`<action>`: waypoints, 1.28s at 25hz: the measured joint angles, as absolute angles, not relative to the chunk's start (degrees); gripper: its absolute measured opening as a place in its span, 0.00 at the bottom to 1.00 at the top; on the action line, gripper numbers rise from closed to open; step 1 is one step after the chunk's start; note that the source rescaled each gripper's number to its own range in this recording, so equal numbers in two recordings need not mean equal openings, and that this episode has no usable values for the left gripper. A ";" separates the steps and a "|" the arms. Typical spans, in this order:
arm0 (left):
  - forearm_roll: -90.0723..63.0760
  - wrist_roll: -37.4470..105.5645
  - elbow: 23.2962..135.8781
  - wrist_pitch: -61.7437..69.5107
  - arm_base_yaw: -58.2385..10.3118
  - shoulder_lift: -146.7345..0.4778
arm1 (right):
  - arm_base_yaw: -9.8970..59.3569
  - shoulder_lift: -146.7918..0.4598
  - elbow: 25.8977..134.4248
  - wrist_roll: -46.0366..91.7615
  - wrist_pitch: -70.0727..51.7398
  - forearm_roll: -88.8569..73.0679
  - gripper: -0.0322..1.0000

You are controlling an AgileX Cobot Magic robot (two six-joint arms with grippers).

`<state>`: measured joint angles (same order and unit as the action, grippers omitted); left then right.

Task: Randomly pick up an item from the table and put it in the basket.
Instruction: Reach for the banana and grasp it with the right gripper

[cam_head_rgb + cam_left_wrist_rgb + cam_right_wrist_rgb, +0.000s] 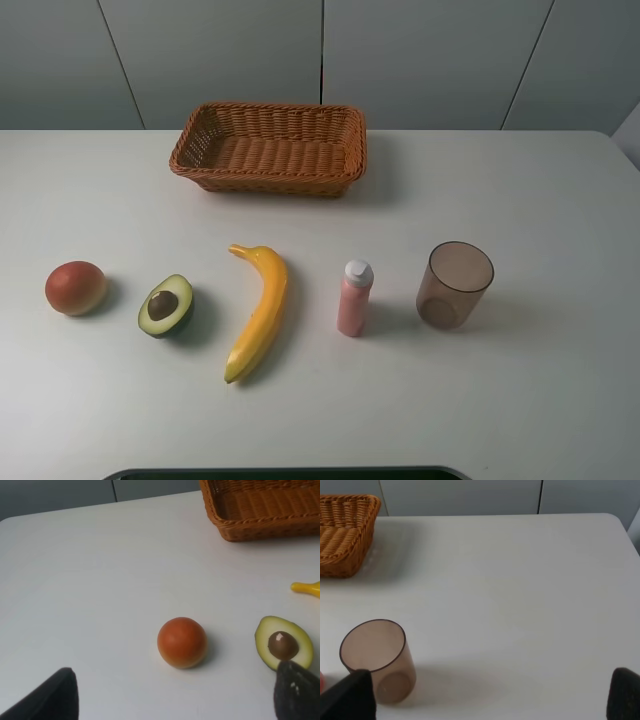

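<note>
Banana [260,310] laid lengthwise toward the basket [270,148], flanked by avocado [166,305] and bottle [354,298].

The glossy, curved yellow fruit is seen on the matte white table [550,200], well short of the woven wicker basket, its long axis run front to back with the stem end toward the basket. Only the stem tip is caught in the left wrist view, past the avocado, and nothing of it in the right, so the left gripper [177,695] is judged nearer. It and the right gripper [490,695] are spread wide, with nothing held.
</note>
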<state>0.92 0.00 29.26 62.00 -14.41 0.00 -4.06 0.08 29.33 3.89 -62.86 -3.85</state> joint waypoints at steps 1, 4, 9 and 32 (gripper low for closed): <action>0.92 0.00 29.26 62.00 -14.41 0.00 | -4.06 0.08 29.33 3.89 -62.86 -3.85 1.00; 0.92 0.00 29.26 62.00 -14.41 0.00 | -4.06 0.08 29.33 3.89 -62.86 -3.85 1.00; 0.92 0.00 29.26 62.00 -14.41 0.00 | -4.06 0.08 29.33 3.89 -62.86 -3.85 1.00; 0.92 0.39 29.26 62.00 -14.41 0.00 | -4.06 -45.91 63.50 14.86 -63.64 -11.20 1.00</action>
<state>0.92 0.39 29.26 62.00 -14.41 0.00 -4.06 -45.91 63.50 14.86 -63.64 -11.20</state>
